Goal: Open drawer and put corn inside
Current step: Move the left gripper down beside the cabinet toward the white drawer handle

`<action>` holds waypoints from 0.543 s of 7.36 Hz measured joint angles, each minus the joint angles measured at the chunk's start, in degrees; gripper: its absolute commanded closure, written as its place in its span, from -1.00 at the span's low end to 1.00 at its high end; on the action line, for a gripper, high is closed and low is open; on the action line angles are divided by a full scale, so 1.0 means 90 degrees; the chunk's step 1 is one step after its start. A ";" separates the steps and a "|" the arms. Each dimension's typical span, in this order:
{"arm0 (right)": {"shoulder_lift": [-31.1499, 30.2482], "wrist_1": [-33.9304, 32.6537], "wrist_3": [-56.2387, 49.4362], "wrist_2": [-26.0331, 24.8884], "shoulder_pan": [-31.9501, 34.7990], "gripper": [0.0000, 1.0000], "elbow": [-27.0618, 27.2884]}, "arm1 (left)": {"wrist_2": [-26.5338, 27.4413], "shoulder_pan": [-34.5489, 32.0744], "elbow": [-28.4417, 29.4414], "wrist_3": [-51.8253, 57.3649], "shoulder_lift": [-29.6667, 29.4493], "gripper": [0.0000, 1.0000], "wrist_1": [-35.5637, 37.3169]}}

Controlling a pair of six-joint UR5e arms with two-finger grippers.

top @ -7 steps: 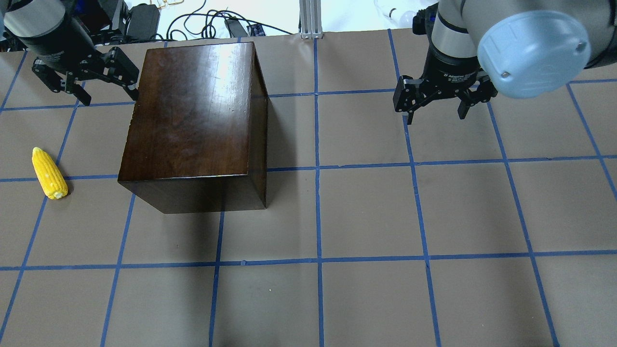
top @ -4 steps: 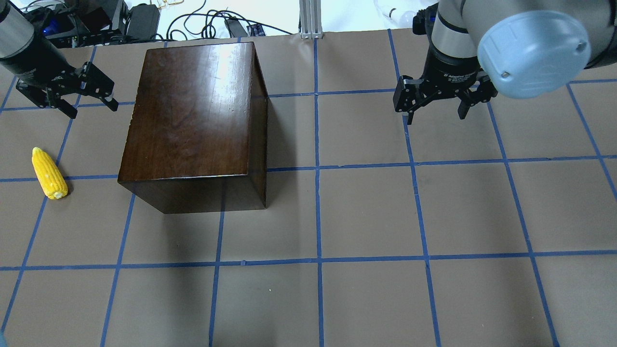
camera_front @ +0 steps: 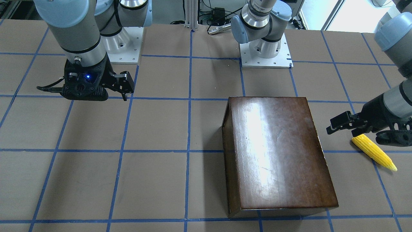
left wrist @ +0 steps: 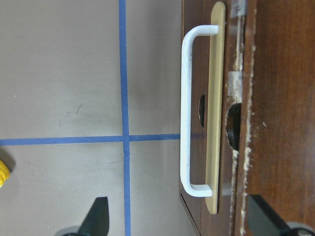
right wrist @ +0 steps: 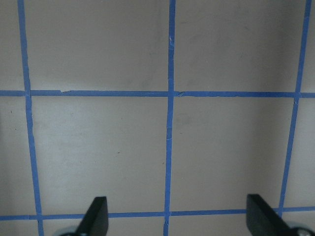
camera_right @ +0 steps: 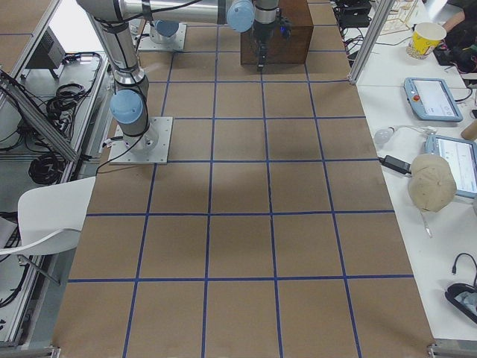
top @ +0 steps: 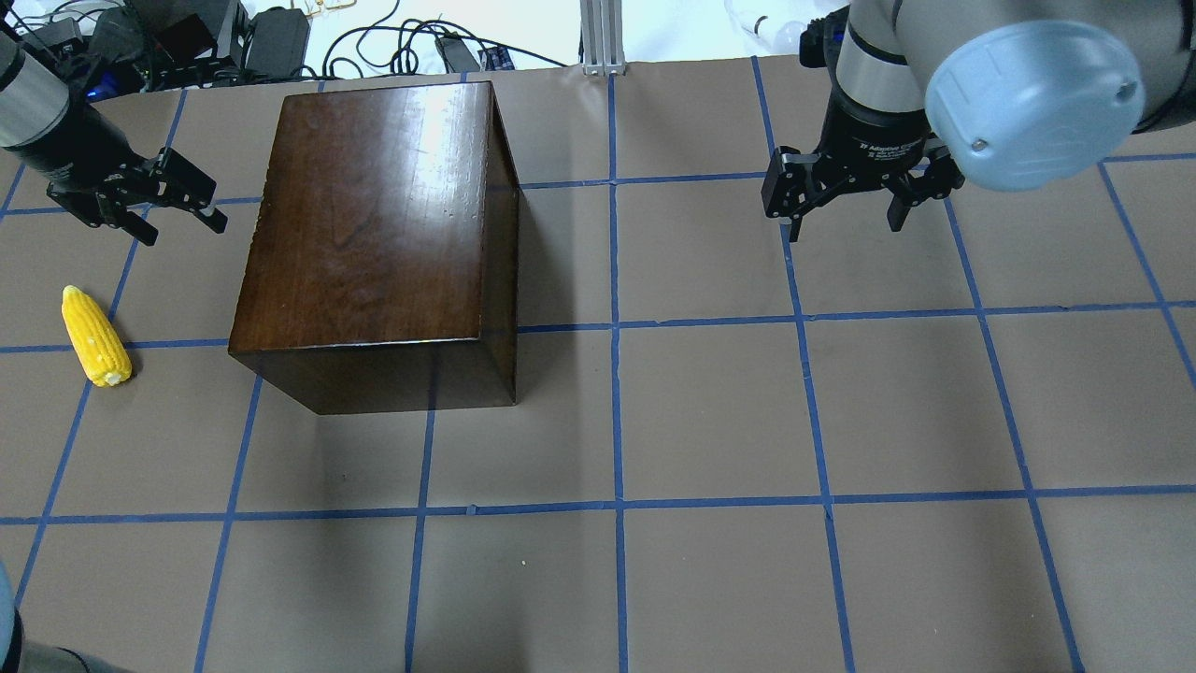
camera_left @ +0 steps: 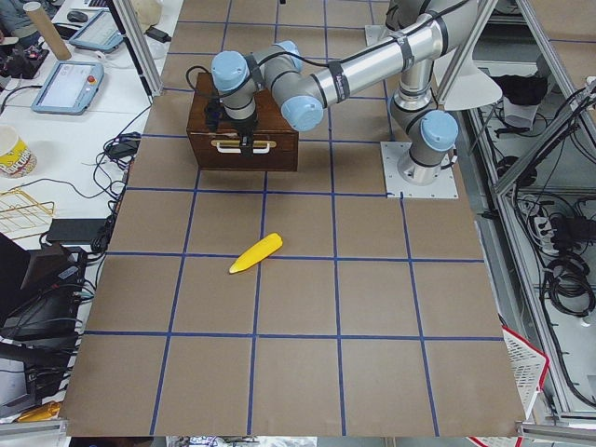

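The glossy dark-brown box [top: 374,224] stands left of centre; it also shows in the front-facing view [camera_front: 276,151]. Its drawer is shut. The scuffed drawer front [left wrist: 268,98], with a white handle [left wrist: 185,113] on a brass plate, faces my left side. My left gripper [top: 187,234] is open and empty, high beside that face, its jaws wide with the handle between and ahead of them in the left wrist view. The yellow corn [top: 95,336] lies on the table near it and apart from it, also in the front-facing view [camera_front: 373,152]. My right gripper [top: 844,229] is open and empty over bare table.
The brown table [top: 710,411] carries a blue tape grid. Cables and power bricks [top: 280,37] lie past the far edge, with a metal post [top: 603,37] at the back centre. A white robot base plate [camera_front: 265,54] sits behind the box.
My left gripper has dropped lower and moved left, away from the box's back-left corner, to the box's left face. The right arm, the box and the corn have not moved.
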 measured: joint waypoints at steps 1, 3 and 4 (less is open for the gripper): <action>0.0000 -0.0001 0.0000 0.0000 0.0000 -1.00 0.0000 | -0.0095 0.0078 -0.0003 0.0201 -0.0107 -1.00 0.0066; 0.0000 0.0002 0.0000 0.0000 0.0000 -1.00 0.0000 | -0.0423 0.0206 -0.0012 0.0334 -0.0313 -1.00 0.0108; 0.0000 -0.0002 0.0000 0.0000 0.0000 -1.00 0.0000 | -0.0503 0.0215 -0.0012 0.0300 -0.0390 -1.00 0.0180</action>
